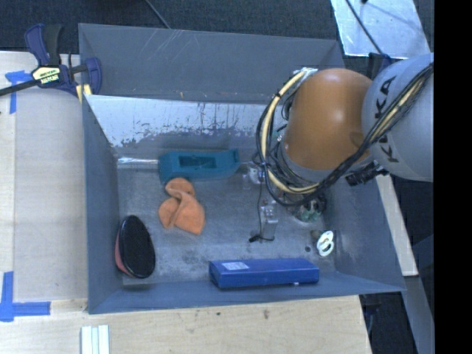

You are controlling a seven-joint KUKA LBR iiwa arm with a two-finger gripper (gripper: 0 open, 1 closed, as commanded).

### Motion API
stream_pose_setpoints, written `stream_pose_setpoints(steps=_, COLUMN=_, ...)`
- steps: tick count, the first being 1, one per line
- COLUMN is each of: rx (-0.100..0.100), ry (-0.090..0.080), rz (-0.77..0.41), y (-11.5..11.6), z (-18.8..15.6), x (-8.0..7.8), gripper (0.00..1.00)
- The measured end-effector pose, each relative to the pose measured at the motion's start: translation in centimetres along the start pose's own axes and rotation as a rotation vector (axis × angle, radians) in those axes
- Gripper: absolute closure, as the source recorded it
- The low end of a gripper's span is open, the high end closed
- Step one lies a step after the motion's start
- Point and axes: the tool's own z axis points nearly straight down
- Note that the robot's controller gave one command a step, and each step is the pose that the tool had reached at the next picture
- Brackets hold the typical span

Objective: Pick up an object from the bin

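Gripper [266,226] low over bare bin [99,198] floor; grip state can't tell. Nearest: blue box [264,273] just below it in view, white ring [325,243] to its right. Orange cloth [182,209], teal block [198,164], black brush [136,246] further left. Green bit [310,212] half hidden under wrist.

Here's the grey metal bin [214,68], its floor scuffed and speckled. Against the back wall lies a teal block [198,164], with a crumpled orange cloth [181,207] just in front. A black oval brush [135,246] sits front-left. A long blue box [263,273] lies along the front wall, a small white ring [325,243] near its right end.
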Motion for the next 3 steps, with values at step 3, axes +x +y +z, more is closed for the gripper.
stream_pose_setpoints(steps=3, rx=0.0, ry=-0.003, rz=0.068, y=5.1, z=6.5, x=-4.0, gripper=0.0)
